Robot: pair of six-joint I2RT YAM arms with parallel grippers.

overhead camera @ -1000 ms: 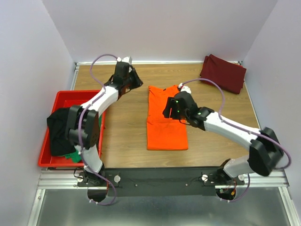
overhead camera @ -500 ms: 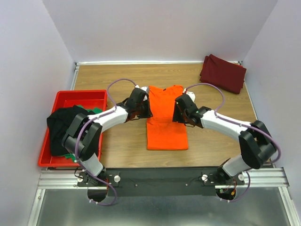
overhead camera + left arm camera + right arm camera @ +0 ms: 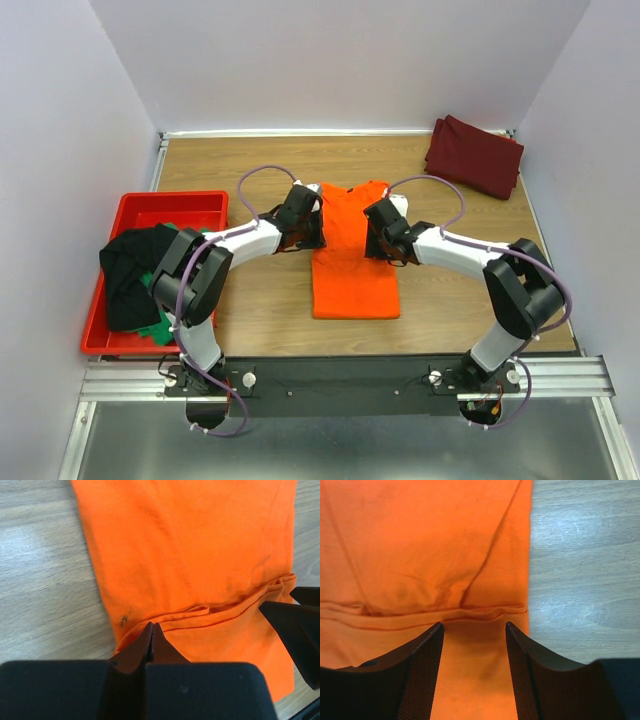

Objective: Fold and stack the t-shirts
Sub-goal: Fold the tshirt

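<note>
Top external view has the orange t-shirt [image 3: 355,285] lying flat on the wooden table [image 3: 260,300], set between the two pincers with its collar end beyond them. Left wrist view shows a seam ridge crossing the cloth right at the tips of the left pincer [image 3: 152,632]. Its fingers are pressed fully together at the shirt's edge, and whether any cloth is nipped between them cannot be told. The right pincer [image 3: 474,627] stands partly spread and holds nothing, its fingers over the shirt's opposite edge, the same ridge just ahead of its tips and bare wood to its outer side. Well beyond the right pincer, in the far corner, lies the folded maroon t-shirt [image 3: 474,156]. Out past the left arm sits a red bin [image 3: 170,203] with the black t-shirt [image 3: 130,275] draped over its rim and a bit of the green t-shirt [image 3: 150,330] beneath
</note>
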